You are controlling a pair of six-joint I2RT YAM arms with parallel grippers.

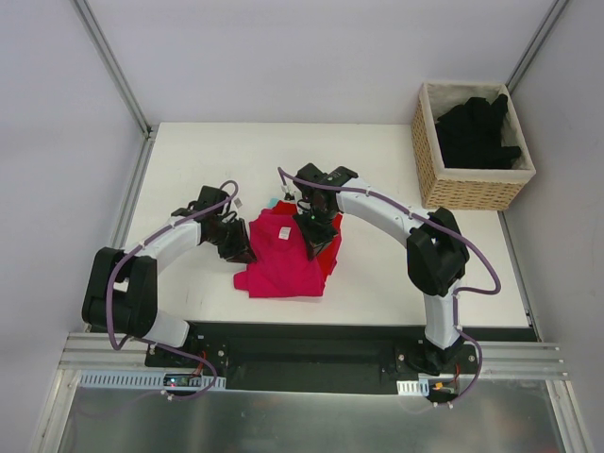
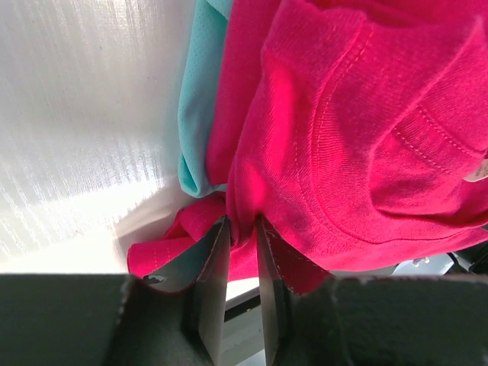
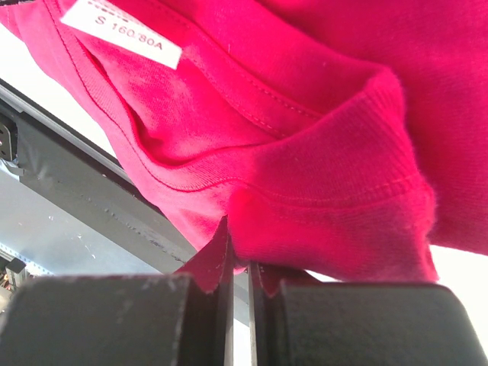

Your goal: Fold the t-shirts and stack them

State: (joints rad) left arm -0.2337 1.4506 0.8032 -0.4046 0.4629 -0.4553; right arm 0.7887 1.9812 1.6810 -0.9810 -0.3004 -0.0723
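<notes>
A magenta-pink t-shirt (image 1: 281, 257) lies bunched in the middle of the table, its white label (image 3: 122, 32) near the collar. A brighter red t-shirt (image 1: 331, 259) peeks out under its right edge. My left gripper (image 1: 238, 247) is at the shirt's left edge, and its jaws pinch a fold of the pink cloth (image 2: 242, 229). My right gripper (image 1: 317, 242) is over the shirt's right part, shut on the ribbed edge of the pink shirt (image 3: 238, 255). Black t-shirts (image 1: 475, 130) fill the basket.
A woven wicker basket (image 1: 472, 192) stands at the table's back right corner. A bit of teal cloth (image 2: 200, 99) lies under the pink shirt's far left edge. The table's near edge (image 1: 359, 326) runs just in front of the shirt.
</notes>
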